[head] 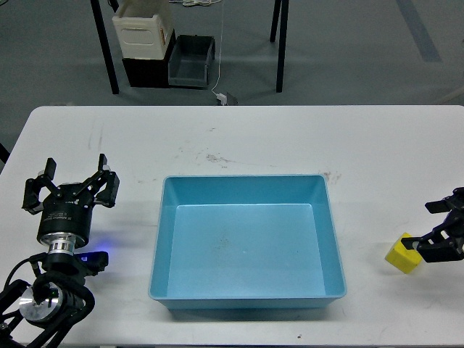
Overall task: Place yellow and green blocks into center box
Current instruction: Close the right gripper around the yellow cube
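Note:
The blue center box (pixel 244 177) stands empty in the middle of the white table. A yellow block (pixel 400 257) lies on the table to its right. My right gripper (pixel 423 226) comes in from the right edge and is open. Its lower finger (pixel 419 246) hovers over the block's upper right corner, and its upper finger is above the block and clear of it. My left gripper (pixel 69 185) is open and empty, pointing level left of the box. No green block shows in this view.
The table's front edge runs close below the box. On the floor beyond the table stand black table legs (pixel 106 58), a cream box (pixel 143 32) and a dark bin (pixel 191 61).

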Motion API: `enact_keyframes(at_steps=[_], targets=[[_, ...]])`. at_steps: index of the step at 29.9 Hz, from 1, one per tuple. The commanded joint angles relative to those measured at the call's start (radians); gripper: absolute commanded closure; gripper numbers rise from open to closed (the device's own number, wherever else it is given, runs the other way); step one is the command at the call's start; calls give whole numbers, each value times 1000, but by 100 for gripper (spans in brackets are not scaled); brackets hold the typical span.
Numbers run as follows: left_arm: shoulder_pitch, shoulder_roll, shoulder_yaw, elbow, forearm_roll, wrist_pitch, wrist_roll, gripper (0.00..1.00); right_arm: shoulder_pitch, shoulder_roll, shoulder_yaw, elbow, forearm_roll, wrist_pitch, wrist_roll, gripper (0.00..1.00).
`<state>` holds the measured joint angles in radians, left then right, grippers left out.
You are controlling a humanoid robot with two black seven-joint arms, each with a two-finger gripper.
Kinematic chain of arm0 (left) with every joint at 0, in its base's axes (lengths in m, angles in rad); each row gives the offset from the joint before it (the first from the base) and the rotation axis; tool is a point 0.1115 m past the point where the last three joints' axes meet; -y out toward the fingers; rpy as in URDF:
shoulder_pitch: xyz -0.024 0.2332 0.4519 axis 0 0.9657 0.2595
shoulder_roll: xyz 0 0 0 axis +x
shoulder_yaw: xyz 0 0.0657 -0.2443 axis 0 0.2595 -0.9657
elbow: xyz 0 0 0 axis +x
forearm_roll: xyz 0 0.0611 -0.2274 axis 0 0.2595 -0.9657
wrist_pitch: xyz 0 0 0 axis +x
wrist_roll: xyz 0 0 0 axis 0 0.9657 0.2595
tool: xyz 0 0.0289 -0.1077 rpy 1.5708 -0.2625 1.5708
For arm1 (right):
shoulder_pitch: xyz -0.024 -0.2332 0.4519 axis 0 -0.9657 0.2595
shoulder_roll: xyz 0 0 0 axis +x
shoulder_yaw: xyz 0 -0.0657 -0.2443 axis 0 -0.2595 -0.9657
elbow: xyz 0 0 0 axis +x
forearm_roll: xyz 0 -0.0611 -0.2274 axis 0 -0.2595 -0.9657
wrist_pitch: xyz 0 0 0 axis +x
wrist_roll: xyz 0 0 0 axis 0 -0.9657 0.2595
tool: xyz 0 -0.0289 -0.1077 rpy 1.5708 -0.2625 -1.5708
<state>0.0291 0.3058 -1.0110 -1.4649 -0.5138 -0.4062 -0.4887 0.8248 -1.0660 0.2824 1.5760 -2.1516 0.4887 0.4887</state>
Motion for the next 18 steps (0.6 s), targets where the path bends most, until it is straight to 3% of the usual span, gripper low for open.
enact_keyframes(at_steps=[1, 18], targets=[[2, -1, 0, 3, 0, 0, 0, 0, 28, 8, -71, -10, -10, 0, 0, 0], [2, -1, 0, 9, 1, 0, 0, 0, 37, 104, -124, -120, -13, 0, 0, 3]])
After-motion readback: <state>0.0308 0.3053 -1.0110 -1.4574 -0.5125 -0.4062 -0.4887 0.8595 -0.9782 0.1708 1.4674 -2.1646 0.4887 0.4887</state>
